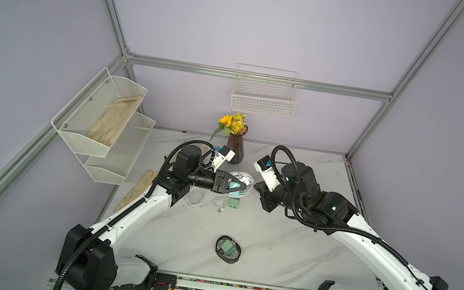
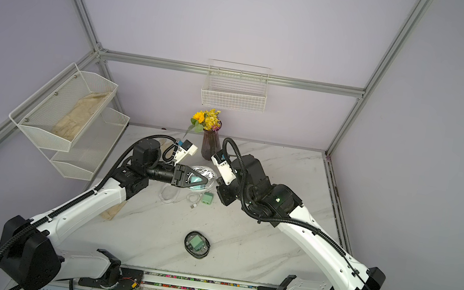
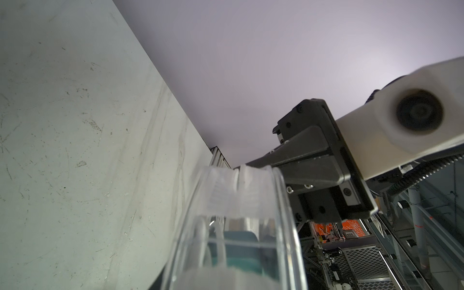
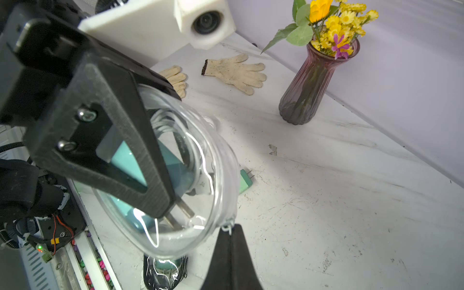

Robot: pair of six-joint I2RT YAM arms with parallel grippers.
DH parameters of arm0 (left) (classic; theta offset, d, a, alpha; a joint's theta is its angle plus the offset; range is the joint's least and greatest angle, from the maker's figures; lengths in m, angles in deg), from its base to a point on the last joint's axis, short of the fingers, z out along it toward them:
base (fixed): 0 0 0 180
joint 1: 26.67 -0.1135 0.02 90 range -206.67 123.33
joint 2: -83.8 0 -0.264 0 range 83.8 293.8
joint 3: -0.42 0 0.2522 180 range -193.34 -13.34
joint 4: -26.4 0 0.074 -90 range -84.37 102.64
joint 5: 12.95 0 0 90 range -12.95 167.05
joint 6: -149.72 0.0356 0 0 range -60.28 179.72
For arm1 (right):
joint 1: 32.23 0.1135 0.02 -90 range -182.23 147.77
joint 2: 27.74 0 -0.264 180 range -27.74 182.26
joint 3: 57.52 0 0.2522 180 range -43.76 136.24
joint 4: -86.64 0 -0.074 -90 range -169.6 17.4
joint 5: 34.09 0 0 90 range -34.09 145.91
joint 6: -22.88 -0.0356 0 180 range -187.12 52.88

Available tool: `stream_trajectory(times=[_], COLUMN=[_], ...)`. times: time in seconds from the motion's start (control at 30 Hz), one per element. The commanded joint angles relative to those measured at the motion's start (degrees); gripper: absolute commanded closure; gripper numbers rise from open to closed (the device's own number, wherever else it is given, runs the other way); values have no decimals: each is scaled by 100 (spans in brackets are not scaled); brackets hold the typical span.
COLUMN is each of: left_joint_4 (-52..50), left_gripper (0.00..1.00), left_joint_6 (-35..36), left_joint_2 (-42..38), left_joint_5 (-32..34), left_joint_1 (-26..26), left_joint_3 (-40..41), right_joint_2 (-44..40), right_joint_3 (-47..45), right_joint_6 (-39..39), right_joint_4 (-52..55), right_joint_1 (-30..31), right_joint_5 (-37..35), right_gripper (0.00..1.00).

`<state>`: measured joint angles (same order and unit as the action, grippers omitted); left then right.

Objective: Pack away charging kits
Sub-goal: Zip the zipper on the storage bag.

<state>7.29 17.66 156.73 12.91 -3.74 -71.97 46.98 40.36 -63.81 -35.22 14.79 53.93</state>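
Black-rimmed case [image 1: 228, 248] lies well before vase [image 1: 235, 149]; near vase, left end effector [image 1: 245, 187] grips clear case [image 4: 213, 175], right end effector [image 4: 231, 229] closed at its zipper [image 4: 227, 228].

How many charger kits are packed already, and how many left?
One looks done: the black-rimmed case lies in front with its plug inside. One is in hand: the left gripper holds a clear case with a teal plug and white cable inside, the shut right gripper at its zipper. One is left: an empty case, coiled cable and green plug lie loose.

Lilac walls [image 1: 259, 15], aluminium frame [image 1: 204, 69], white marble-patterned table [image 1: 273, 236].
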Motion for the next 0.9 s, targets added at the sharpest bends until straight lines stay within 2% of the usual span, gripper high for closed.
stream_trajectory(times=[0.0, 0.13, 0.37, 0.6, 0.73, 0.87], left_joint_4=[-616, -815, -2606, -3216, -3861, -4538], left_gripper=[100, 100, 100, 100, 100, 100], left_joint_6=[550, 811, 2204, 2892, 3449, 3966], left_joint_2=[-249, -250, 135, 505, 635, 1035], left_joint_5=[-617, -608, -117, 94, 229, 434], left_joint_1=[83, 307, 499, 927, 1125, 1309], left_joint_3=[114, 203, -274, -644, -978, -1268], right_joint_2=[96, 183, 203, 576, 153, 51], right_joint_3=[585, 706, 1264, 1317, 802, 1059], right_joint_6=[327, 381, 670, 637, 724, 810], right_joint_4=[-154, -300, -2, 204, -92, -27], right_joint_1=[-129, -128, -130, -127, -131, -136], right_joint_5=[-269, -123, 49, 544, 770, 1113], right_gripper=[100, 100, 100, 100, 100, 100])
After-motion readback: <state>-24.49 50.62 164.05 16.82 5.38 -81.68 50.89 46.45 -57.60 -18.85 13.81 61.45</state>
